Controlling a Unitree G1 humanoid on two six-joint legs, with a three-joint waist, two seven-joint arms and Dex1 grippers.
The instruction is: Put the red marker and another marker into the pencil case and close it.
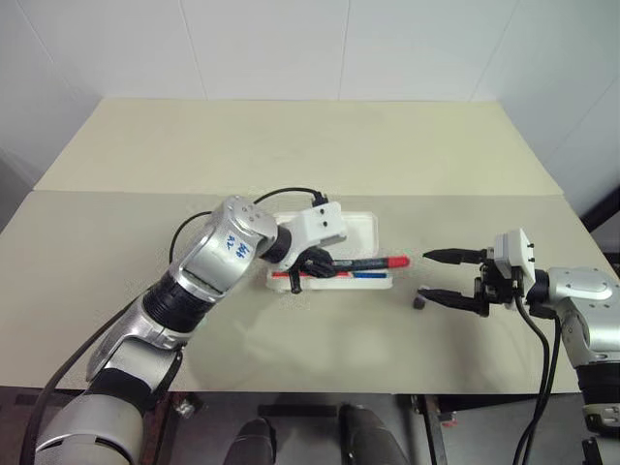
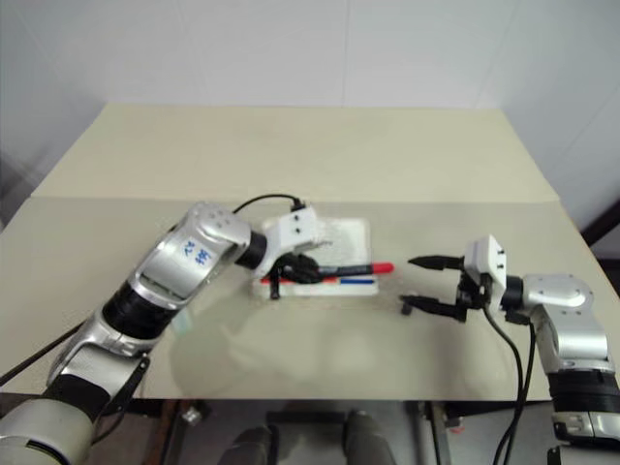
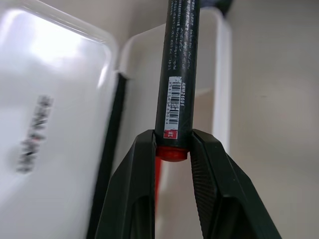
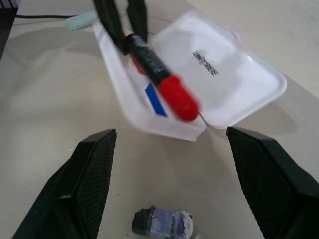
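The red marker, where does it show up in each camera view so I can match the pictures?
Left eye view: the red marker lies across the open pencil case, mid-table.
Right eye view: red marker, just left of centre.
Left wrist view: its black barrel runs up from the left end effector, which pinches its end.
Right wrist view: red cap over the case's near wall.
Shared landmark: the white case lid.
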